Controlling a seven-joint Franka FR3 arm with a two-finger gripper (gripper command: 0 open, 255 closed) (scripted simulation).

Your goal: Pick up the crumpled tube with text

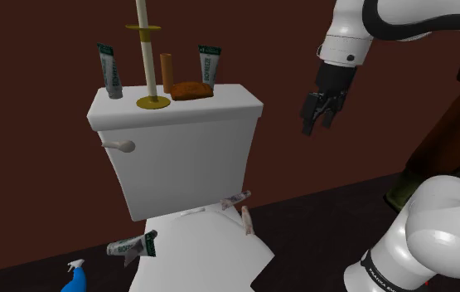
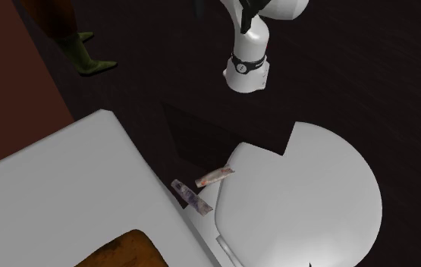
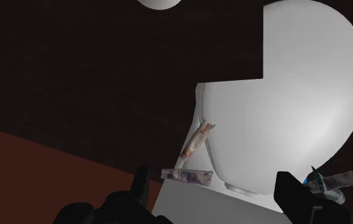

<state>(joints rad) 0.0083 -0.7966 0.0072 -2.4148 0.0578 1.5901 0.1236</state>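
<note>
Two small crumpled tubes lie at the back of the closed white toilet lid [image 1: 195, 257], just below the tank. One pale pinkish tube [image 1: 234, 198] [image 2: 215, 176] [image 3: 194, 141] has faint print on it; a greyer one [image 1: 247, 220] [image 2: 191, 196] [image 3: 187, 175] lies beside it. A third, white tube with a green cap and printed letters [image 1: 133, 245] [image 3: 331, 184] rests at the lid's other side. My black gripper [image 1: 317, 123] [image 3: 213, 177] hangs open in the air beside the tank, pointing down, well above and apart from the tubes. Nothing is between its fingers.
On the tank lid [image 1: 220, 104] stand two upright white-and-green tubes [image 1: 109, 70] [image 1: 209, 64], a gold-based pole [image 1: 146, 54], an orange cylinder [image 1: 167, 72] and a brown lump [image 1: 190, 90]. A blue spray bottle [image 1: 75, 278] sits on the floor. A dark red wall is behind.
</note>
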